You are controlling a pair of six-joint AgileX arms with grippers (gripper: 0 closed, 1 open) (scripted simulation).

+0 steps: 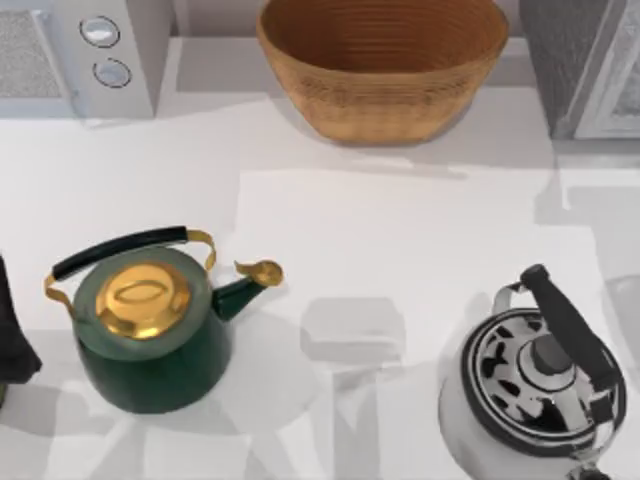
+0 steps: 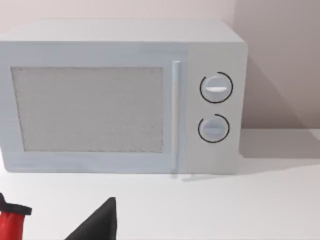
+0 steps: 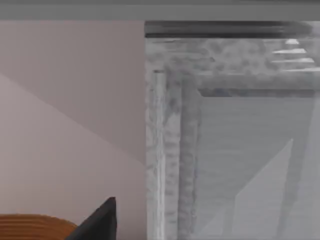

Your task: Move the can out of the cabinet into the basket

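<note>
Where the can lies cannot be told from these views. The cabinet (image 3: 225, 150), grey and speckled with a pale framed front panel, is faced by the right gripper (image 3: 98, 224), with the panel beyond the gripper and slightly to one side. In the top view the cabinet (image 1: 585, 65) is set at the table's far right corner. Whether the right gripper is spread or pressed together cannot be told. A curved slice of the wicker basket (image 3: 30, 227) is seen just beside this gripper's dark tip. The basket (image 1: 380, 70), tan and oval, is placed at the far middle of the white table (image 1: 400, 230), well apart from both kettles.

The left gripper (image 2: 98, 224) is pointed at a white microwave (image 2: 120, 100) with two round dials, which is set at the table's far left corner. A small red object (image 2: 10, 225) with a dark top is seen near this gripper; whether it is the can cannot be told. The left gripper's state cannot be told either. The left arm (image 1: 12, 335) is seen at the table's left edge, just beside a green kettle (image 1: 150, 330) with a brass lid. A black-and-white kettle (image 1: 535, 390) is stood at the near right.
</note>
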